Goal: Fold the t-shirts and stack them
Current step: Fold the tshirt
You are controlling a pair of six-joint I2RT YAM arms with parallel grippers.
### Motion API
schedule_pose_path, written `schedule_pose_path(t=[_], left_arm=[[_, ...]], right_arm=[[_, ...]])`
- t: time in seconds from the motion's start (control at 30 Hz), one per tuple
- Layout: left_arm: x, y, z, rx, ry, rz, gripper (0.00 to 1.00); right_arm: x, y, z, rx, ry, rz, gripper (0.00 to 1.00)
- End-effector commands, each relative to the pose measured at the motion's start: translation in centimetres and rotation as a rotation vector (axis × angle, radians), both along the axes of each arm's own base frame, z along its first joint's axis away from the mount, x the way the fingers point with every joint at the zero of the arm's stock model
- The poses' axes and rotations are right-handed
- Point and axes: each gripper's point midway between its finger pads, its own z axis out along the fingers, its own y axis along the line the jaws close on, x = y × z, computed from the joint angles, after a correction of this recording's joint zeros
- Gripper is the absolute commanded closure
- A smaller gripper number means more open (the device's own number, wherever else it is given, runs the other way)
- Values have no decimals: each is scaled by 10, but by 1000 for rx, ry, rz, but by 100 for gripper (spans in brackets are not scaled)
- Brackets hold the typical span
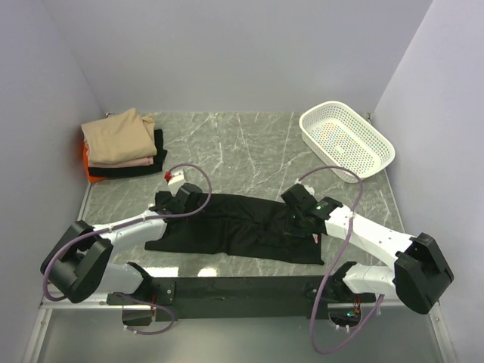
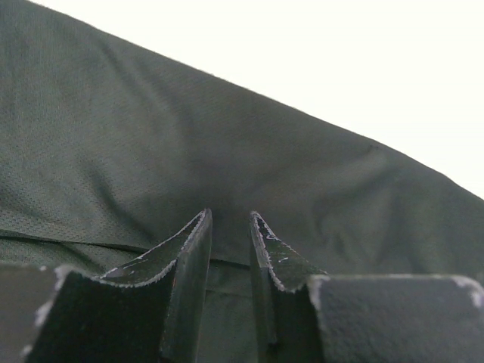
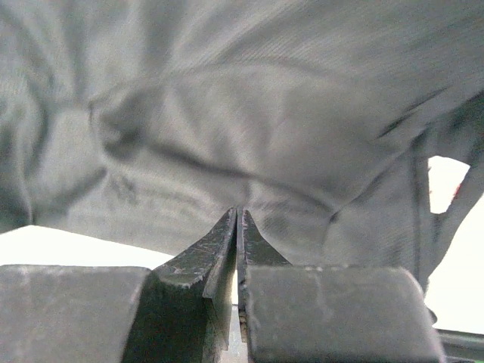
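From above, a plain black short-sleeved cloth t-shirt point(image 1: 242, 227) lies spread on the near side of the grey marble table point(image 1: 249, 144); a stack of folded cloth t-shirts point(image 1: 121, 144) sits far left. Left wrist: the left gripper point(image 2: 229, 227) is slightly parted over black cloth; I cannot tell whether it has hold. Right wrist: the right gripper point(image 3: 237, 219) is pressed together, pinching the shirt.

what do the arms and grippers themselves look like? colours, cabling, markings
Left arm and right arm: white links with bulky black joint housings. A loose mauve cable loops along each. There is a small green light near the right wrist. Left gripper and right gripper: black wedge-shaped fingers, edges scuffed whitish. No legible markings.
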Motion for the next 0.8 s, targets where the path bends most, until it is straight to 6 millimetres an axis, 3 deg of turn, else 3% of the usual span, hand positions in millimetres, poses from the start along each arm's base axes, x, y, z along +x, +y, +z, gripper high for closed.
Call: schedule_pose_path(t=[0.0, 0.23, 0.33, 0.63, 0.77], left_arm=[[10, -3, 18, 11, -58, -2, 67], [6, -5, -9, 22, 7, 4, 67], [2, 0, -20, 39, 30, 18, 67], [-9, 9, -25, 45, 52, 45, 68], [-24, 10, -30, -8, 71, 43, 68]], right_arm=[[22, -15, 3, -9, -53, -85, 90], [46, -39, -8, -28, -51, -148, 90], [54, -44, -23, -56, -10, -150, 91], [81, -45, -55, -122, 75, -134, 91], [112, -38, -47, -125, 51, -133, 92]])
